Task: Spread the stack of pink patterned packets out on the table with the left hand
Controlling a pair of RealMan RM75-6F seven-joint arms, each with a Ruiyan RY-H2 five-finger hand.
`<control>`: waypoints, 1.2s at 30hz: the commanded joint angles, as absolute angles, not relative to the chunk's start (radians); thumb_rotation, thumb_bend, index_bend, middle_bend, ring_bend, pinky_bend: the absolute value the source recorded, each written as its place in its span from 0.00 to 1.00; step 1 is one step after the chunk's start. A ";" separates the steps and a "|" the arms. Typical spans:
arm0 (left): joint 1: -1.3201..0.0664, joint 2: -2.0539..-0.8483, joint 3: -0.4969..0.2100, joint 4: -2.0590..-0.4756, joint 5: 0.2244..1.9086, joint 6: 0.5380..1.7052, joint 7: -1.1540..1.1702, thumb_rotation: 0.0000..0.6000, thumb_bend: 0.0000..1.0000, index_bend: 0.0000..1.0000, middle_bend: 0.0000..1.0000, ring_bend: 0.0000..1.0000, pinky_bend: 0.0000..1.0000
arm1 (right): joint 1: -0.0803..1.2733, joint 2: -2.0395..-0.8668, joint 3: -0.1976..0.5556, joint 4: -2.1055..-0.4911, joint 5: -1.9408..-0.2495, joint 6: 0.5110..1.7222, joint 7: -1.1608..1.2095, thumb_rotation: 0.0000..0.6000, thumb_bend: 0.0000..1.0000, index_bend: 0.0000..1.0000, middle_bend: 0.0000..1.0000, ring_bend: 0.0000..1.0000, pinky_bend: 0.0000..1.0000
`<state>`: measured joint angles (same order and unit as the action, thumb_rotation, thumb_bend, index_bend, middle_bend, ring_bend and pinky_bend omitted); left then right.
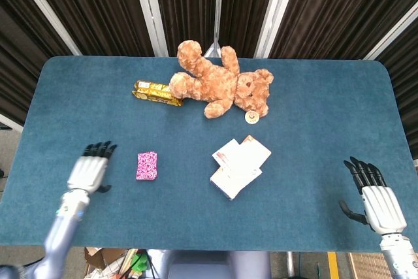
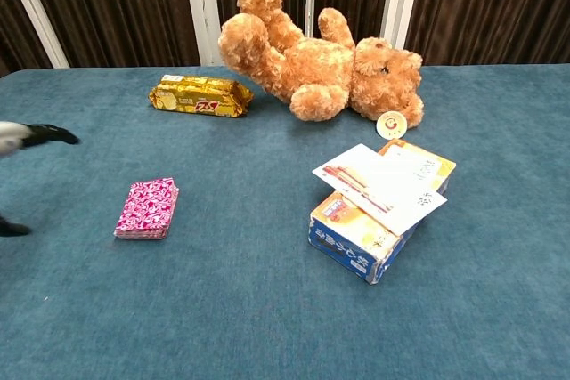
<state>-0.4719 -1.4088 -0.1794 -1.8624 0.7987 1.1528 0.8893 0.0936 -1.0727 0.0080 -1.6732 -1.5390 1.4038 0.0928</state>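
Observation:
The stack of pink patterned packets (image 1: 147,165) lies flat on the blue table, left of centre; the chest view shows the stack (image 2: 148,207) squared up and untouched. My left hand (image 1: 91,170) hovers over the table just left of the stack, fingers apart, holding nothing. Only part of it shows at the left edge of the chest view. My right hand (image 1: 375,200) hangs open at the table's front right corner, far from the stack.
A blue and orange box with white leaflets on top (image 1: 238,166) sits right of centre. At the back lie a brown teddy bear (image 1: 221,87) and a gold snack packet (image 1: 155,93). Bare blue cloth (image 1: 98,115) surrounds the stack.

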 commanded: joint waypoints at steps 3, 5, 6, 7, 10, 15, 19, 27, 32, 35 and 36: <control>-0.594 -1.527 -0.234 -1.843 0.610 1.200 1.018 1.00 0.28 0.06 0.00 0.00 0.00 | 0.095 -1.071 0.008 -1.673 -1.541 1.402 0.099 1.00 0.36 0.00 0.00 0.00 0.05; -0.620 -1.550 -0.246 -1.837 0.565 1.214 1.039 1.00 0.28 0.08 0.00 0.00 0.00 | 0.096 -1.071 0.007 -1.672 -1.542 1.402 0.101 1.00 0.36 0.00 0.00 0.00 0.05; -0.634 -1.563 -0.252 -1.833 0.542 1.221 1.048 1.00 0.28 0.08 0.00 0.00 0.00 | 0.096 -1.070 0.007 -1.672 -1.542 1.402 0.102 1.00 0.36 0.00 0.00 0.00 0.05; -0.647 -1.574 -0.256 -1.829 0.525 1.228 1.056 1.00 0.28 0.09 0.00 0.00 0.00 | 0.096 -1.070 0.007 -1.672 -1.542 1.401 0.104 1.00 0.36 0.00 0.00 0.00 0.05; -0.675 -1.597 -0.256 -1.812 0.493 1.236 1.074 1.00 0.28 0.09 0.00 0.00 0.00 | 0.096 -1.069 0.007 -1.674 -1.542 1.400 0.108 1.00 0.36 0.00 0.00 0.00 0.05; -0.711 -1.632 -0.257 -1.777 0.447 1.239 1.085 1.00 0.28 0.10 0.00 0.00 0.00 | 0.097 -1.069 0.007 -1.674 -1.540 1.398 0.112 1.00 0.36 0.00 0.00 0.00 0.05; -0.741 -1.657 -0.255 -1.746 0.410 1.241 1.092 1.00 0.28 0.10 0.00 0.00 0.00 | 0.097 -1.067 0.007 -1.676 -1.537 1.397 0.115 1.00 0.36 0.00 0.00 0.00 0.05; -0.773 -1.677 -0.249 -1.718 0.371 1.250 1.088 1.00 0.28 0.14 0.00 0.00 0.00 | 0.098 -1.064 0.006 -1.678 -1.538 1.396 0.122 1.00 0.36 0.00 0.00 0.00 0.05; -0.788 -1.687 -0.242 -1.695 0.352 1.252 1.083 1.00 0.29 0.18 0.00 0.00 0.00 | 0.097 -1.065 0.006 -1.678 -1.538 1.397 0.122 1.00 0.36 0.00 0.00 0.00 0.05; -0.794 -1.692 -0.238 -1.686 0.346 1.251 1.078 1.00 0.39 0.28 0.00 0.00 0.00 | 0.097 -1.065 0.006 -1.679 -1.538 1.397 0.121 1.00 0.36 0.00 0.00 0.00 0.05; -0.796 -1.693 -0.236 -1.683 0.344 1.250 1.076 1.00 0.43 0.32 0.00 0.00 0.00 | 0.097 -1.065 0.006 -1.679 -1.537 1.397 0.121 1.00 0.36 0.00 0.00 0.00 0.05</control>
<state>-0.7954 -1.6923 -0.2366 -1.6838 0.3451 1.2505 1.0769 0.0973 -1.0647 0.0063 -1.6792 -1.5374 1.3967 0.1210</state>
